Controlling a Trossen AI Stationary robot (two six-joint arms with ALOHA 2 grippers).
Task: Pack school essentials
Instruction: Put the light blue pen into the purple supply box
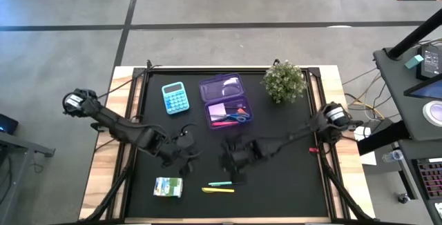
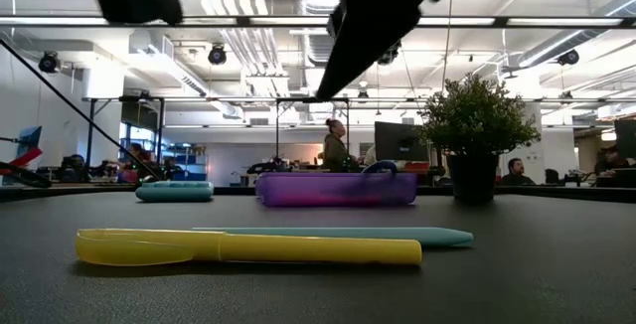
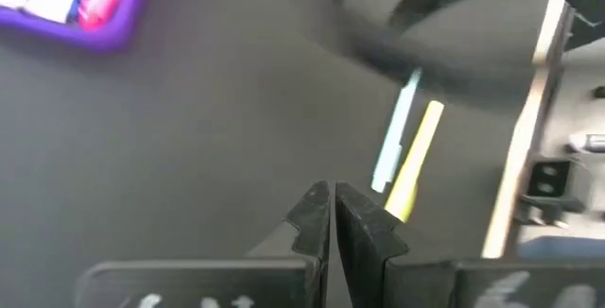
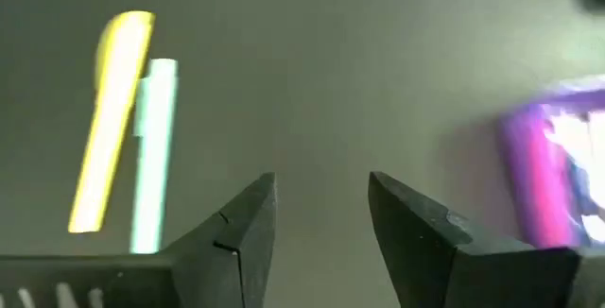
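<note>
already we have scissors (image 1: 238, 117) and pad (image 1: 219, 110) in our purple case (image 1: 246, 106); yellow pen (image 1: 218, 190), teal pen (image 1: 220, 183), packet (image 1: 168, 187) remain. left gripper (image 3: 331, 204) closed, right gripper (image 4: 319, 204) apart.

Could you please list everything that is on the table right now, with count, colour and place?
pencil case: one, purple, open, far middle of the black mat; holds blue-handled scissors, a pink pen and a pale pad.
calculator: one, teal, left of the case.
potted plant: one, green leaves in a dark pot, far right corner.
teal pen: one, near edge, middle.
yellow marker: one, just beside the teal pen on its near side.
packet: one, green and white, near left.
left gripper: fingers shut, empty, above the mat at centre left.
right gripper: fingers open, empty, above the mat near the two pens.
</note>
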